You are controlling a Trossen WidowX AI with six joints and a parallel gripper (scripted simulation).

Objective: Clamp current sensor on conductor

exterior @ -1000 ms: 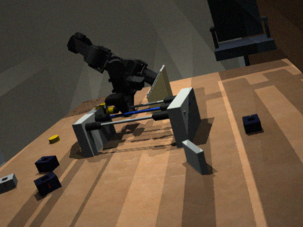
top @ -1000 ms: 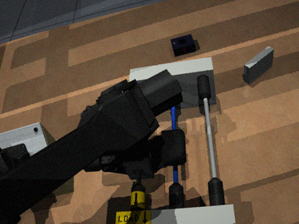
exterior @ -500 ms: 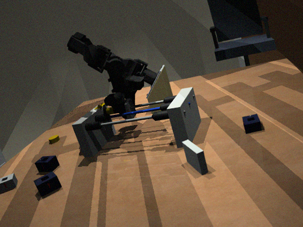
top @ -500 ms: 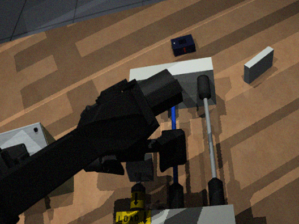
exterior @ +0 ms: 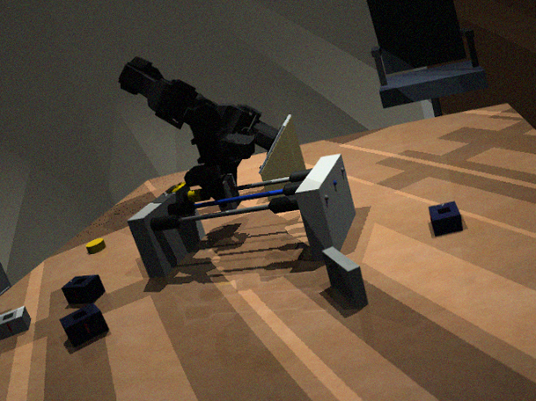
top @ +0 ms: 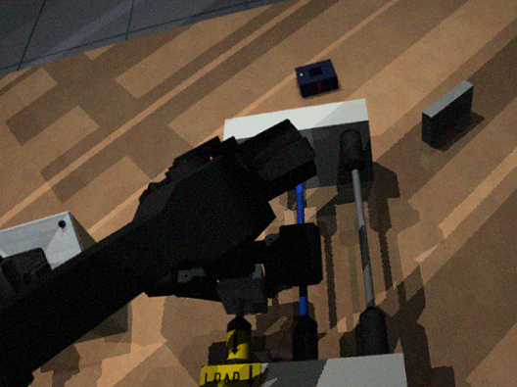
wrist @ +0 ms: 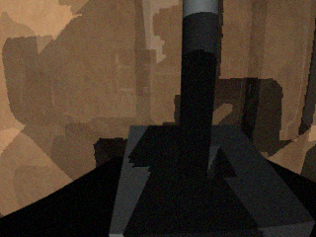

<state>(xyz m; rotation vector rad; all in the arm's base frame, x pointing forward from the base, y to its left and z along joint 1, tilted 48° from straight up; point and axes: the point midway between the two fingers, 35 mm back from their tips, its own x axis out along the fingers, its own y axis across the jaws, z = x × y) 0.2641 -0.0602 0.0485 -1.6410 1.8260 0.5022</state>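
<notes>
Top view: I've got the black arm (top: 107, 267) (exterior: 206, 128) coming in from the left edge, its gripper (top: 244, 275) (exterior: 216, 186) (wrist: 190, 169) low around the LOAD line. Fingers part-way apart, not clamped tight. The task's dark grey boxy current sensor (top: 243, 293) (exterior: 231, 190) (wrist: 197, 202) sits between them, just above the yellow sleeve (top: 238, 344) (exterior: 194, 194) with a down arrow. Yellow LOAD marker (top: 230, 376) (exterior: 176, 187) is on the pale grey end block (top: 361, 376) (exterior: 144, 239) at bottom centre, arrow down too. Blue rod (top: 299, 204) (exterior: 245, 198) passes under one finger; grey rod (top: 361, 225) (exterior: 232, 212) is right of it. Navy box (top: 317, 78) (exterior: 446, 219) upper right of centre, thin grey slab (top: 448, 113) (exterior: 345, 277) further right.

Exterior view: I see the gripper at the marker end of the LOAD conductor (exterior: 270, 183) (wrist: 198, 89), behind the other two rods. Two navy boxes, a light grey box (exterior: 11, 322) and a yellow disc (exterior: 95, 245) at left; dark chair (exterior: 426, 38) upper right.

Wrist view: conductor drops from top centre into the sensor, which fills bottom centre, black finger shapes on both sides. Too dark for me to tell whether it's latched or which way its own arrow points
</notes>
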